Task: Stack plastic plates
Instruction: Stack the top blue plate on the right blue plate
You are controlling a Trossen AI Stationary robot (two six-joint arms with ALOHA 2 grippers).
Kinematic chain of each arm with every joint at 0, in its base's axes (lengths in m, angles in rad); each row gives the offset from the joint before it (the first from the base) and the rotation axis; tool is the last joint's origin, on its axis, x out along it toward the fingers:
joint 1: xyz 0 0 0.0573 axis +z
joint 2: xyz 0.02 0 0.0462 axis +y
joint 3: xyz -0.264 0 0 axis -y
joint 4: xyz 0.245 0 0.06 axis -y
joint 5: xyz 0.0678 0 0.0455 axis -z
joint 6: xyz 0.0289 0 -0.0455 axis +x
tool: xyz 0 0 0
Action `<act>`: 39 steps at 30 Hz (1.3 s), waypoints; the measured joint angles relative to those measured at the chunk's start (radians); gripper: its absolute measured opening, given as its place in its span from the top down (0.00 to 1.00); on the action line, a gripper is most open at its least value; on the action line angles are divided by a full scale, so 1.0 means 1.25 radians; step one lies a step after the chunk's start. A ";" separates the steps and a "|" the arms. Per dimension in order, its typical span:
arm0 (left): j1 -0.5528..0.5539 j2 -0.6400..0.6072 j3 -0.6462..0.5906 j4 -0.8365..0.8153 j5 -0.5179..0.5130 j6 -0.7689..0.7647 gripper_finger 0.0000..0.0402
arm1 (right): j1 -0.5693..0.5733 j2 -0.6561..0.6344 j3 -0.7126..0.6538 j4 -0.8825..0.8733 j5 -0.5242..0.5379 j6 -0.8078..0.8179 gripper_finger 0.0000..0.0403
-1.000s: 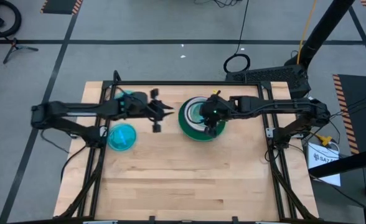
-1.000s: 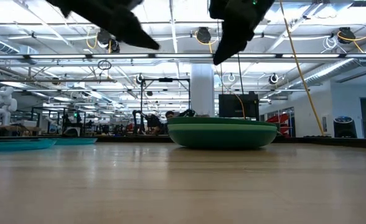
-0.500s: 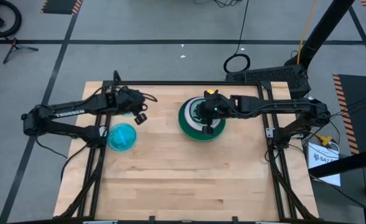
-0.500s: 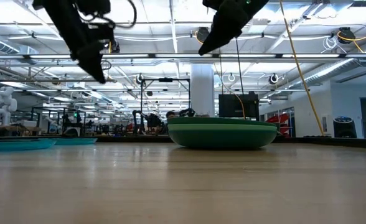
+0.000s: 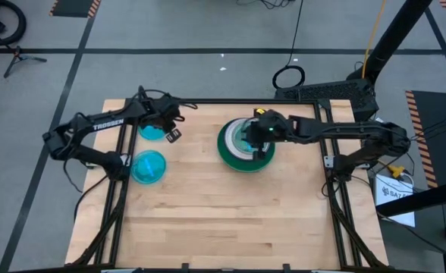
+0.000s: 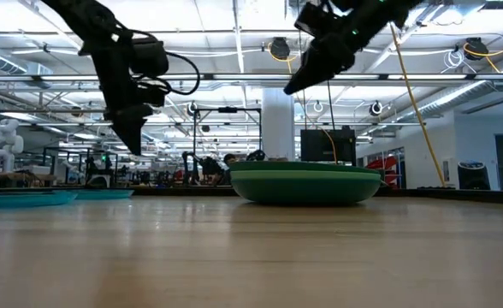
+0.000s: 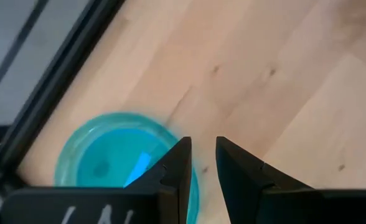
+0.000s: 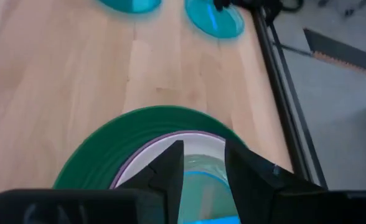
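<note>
- L side of the worktop (image 5: 223, 220): two small blue plates sit well apart from the stack. One blue plate (image 5: 149, 166) lies near the L edge; the rear blue plate (image 5: 152, 132) is further back, by the frame rail.
- Left gripper (image 5: 171, 135) hovers just beside the rear blue plate, clear of the wood. In the left wrist view its fingers (image 7: 173, 168) stand a narrow slot apart w/ nothing between them, lined up over that plate's near rim (image 7: 117, 152). So: parted a little, empty.
- Risk here, my read: that slot looks tight for a rim grab. If I come down off-centre, one finger lands on the plate and tips or skids it toward the rail. Translucent plastic on bare wood prob slides easily.
- Centre: the stack (image 5: 245, 144) has a dark green plate at the bottom, then a purple edge, white, and a bluish plate on top, per the right wrist view (image 8: 195, 165). Low view shows the green base (image 6: 304, 184) sitting flat.
- R side: right gripper (image 5: 259, 130) is above the stack's back half; fingers (image 8: 167, 168) partly spread, nothing held, not touching.
- Risk: if the R arm stays over the stack while L brings a plate in, the arms could clash. A plate dropped off-centre could also ride up and slide off.
</note>
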 joint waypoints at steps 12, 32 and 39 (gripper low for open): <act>0.061 0.011 -0.098 0.112 0.080 -0.048 0.80 | -0.094 -0.199 -0.171 0.252 -0.166 -0.026 0.72; 0.049 0.011 -0.116 0.084 0.014 -0.212 0.70 | -0.115 -0.196 -0.180 0.265 -0.163 -0.044 0.72; 0.049 0.065 -0.116 0.080 -0.034 -0.230 0.52 | -0.115 -0.196 -0.180 0.265 -0.163 -0.044 0.72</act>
